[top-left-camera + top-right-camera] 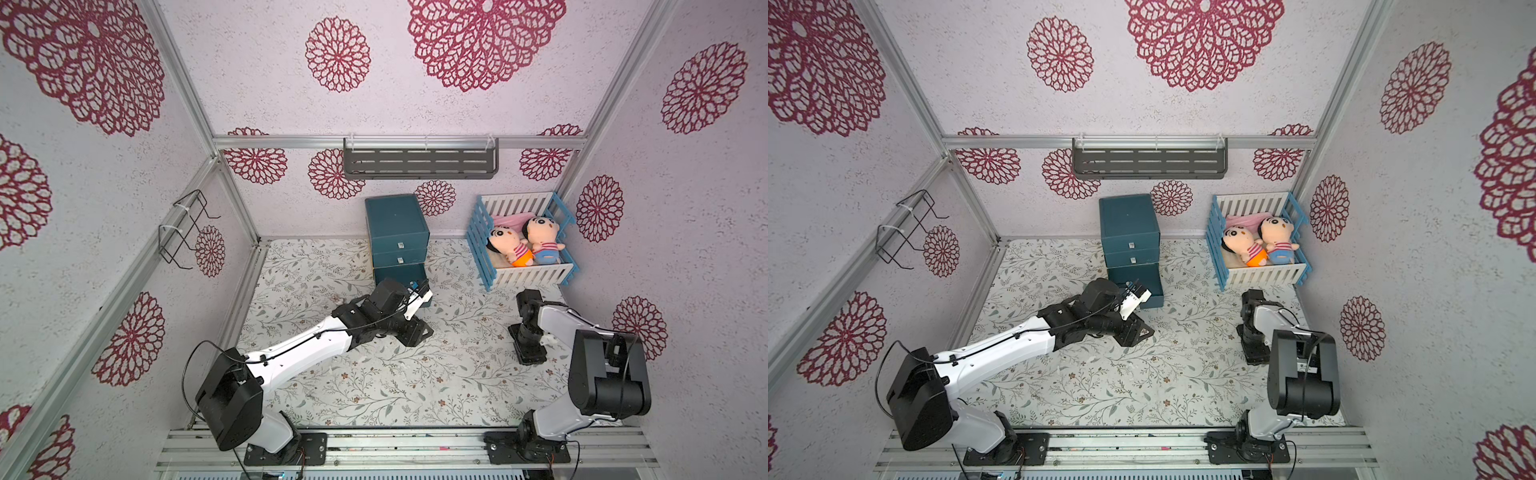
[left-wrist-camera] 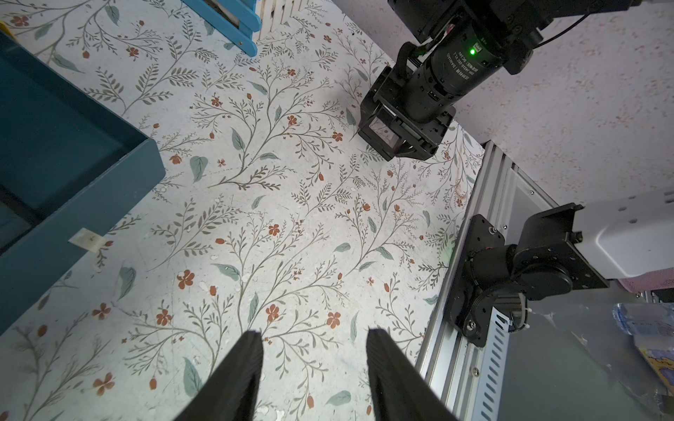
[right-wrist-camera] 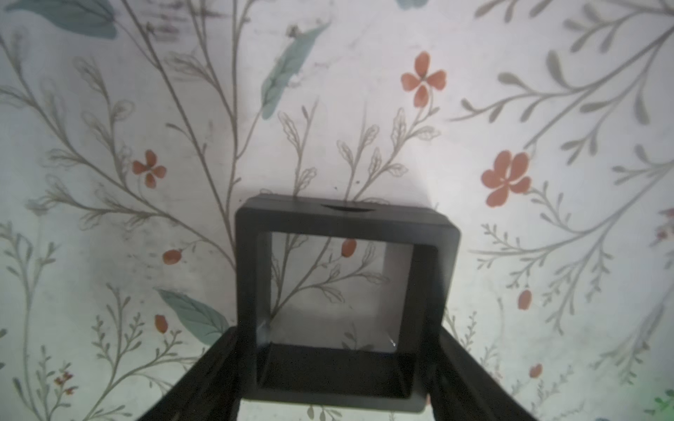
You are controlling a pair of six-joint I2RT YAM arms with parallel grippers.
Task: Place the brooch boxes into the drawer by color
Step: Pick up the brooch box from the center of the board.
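Our right end effector starts to close on the black box by its sides; we judge it light, stiff, slick; left end effector apart.

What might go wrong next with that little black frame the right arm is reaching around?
1. The right end effector flanks only the near end of the black brooch box. If it is lifted that way, the box may tilt or slip out.
2. The left arm hangs right by the open bottom drawer, so the two arms might bump there when the box is brought over.
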